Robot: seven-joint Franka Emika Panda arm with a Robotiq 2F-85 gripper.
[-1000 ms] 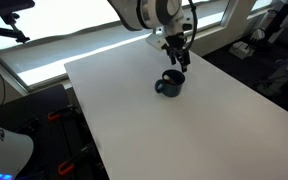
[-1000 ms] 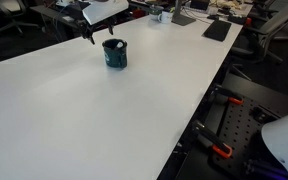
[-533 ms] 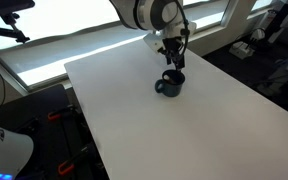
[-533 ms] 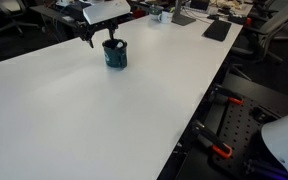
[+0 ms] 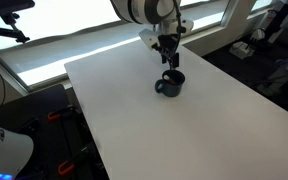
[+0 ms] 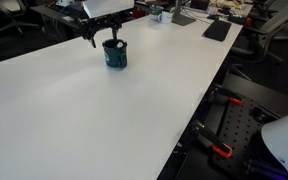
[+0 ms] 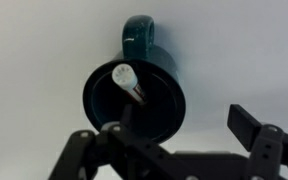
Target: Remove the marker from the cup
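Note:
The cup (image 7: 136,95) is a dark teal mug seen from above in the wrist view, with its handle (image 7: 140,28) pointing to the top of the frame. The marker (image 7: 130,82) leans inside it, with a pale cap and a reddish shaft. My gripper (image 7: 179,128) is open. One finger hangs over the cup's rim and the other is out over the bare table beside it. In both exterior views the gripper (image 5: 170,62) (image 6: 105,38) hovers just above the cup (image 5: 170,86) (image 6: 115,55). The marker is small but visible there.
The cup stands on a large white table (image 5: 174,130) (image 6: 94,110). Black equipment (image 6: 216,30) lies at the table's far end. Dark machinery (image 6: 234,125) stands beside the table edge. A window sill (image 5: 44,50) runs behind the table.
My gripper has shifted sideways from beside the cup to over it and stays open. The cup and marker have not moved.

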